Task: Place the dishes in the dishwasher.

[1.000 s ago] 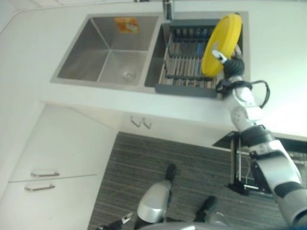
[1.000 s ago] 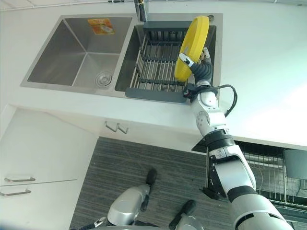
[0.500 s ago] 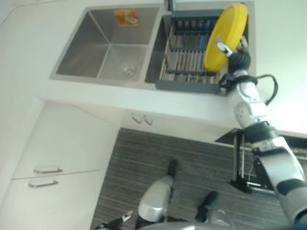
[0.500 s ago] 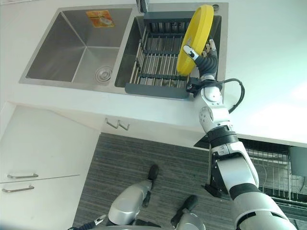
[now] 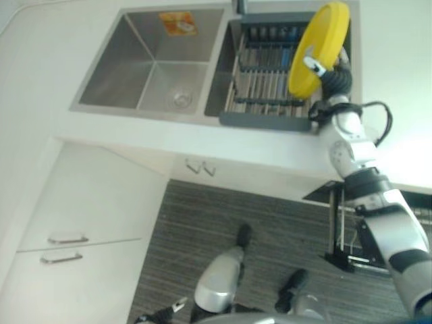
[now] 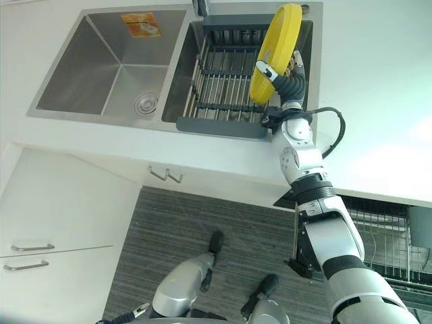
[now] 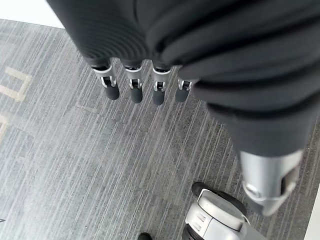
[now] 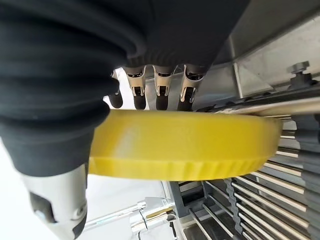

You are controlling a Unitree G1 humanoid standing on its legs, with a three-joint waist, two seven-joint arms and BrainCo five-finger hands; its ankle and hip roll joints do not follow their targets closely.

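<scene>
Left hand [image 7: 145,85] hung idle low over the grey striped floor [image 7: 75,165], its fingers straight and slack, nothing in them. You could leave it there.

Next out, the dishwasher rack [image 6: 385,233]: pulled out below the desk on your right, wire basket showing. Too little of it was visible to tell which slots were free, so you had to look there before committing.

Up on the white desk [image 6: 364,81], your right hand [image 6: 289,79] was open around the yellow plate [image 6: 275,50], not yet closed on it, fingers [image 8: 162,92] on one face and the thumb [image 8: 57,210] curled under the other, rim between them. The plate stood on edge, tilted, above the grey drying rack [image 6: 226,84] in the right sink basin. I couldn't tell whether its lower edge had cleared the rack bars.

So the step in hand was, by my read, the grasp, then the lift-out and carry. To do it well:
- You needed to lift straight up until the rim cleared the bars, then swing.
- The grip would sit near the rim, so the plate could pivot. Slow wrist moves.
- The swing had to bring the plate back over the sink's front edge and down to the rack; the desk lip was the snag point.
- Keep it on edge so it drops between tines.

Farthest: the empty left sink basin [image 6: 111,64] and the tap [image 6: 200,7], both out of the path.
</scene>
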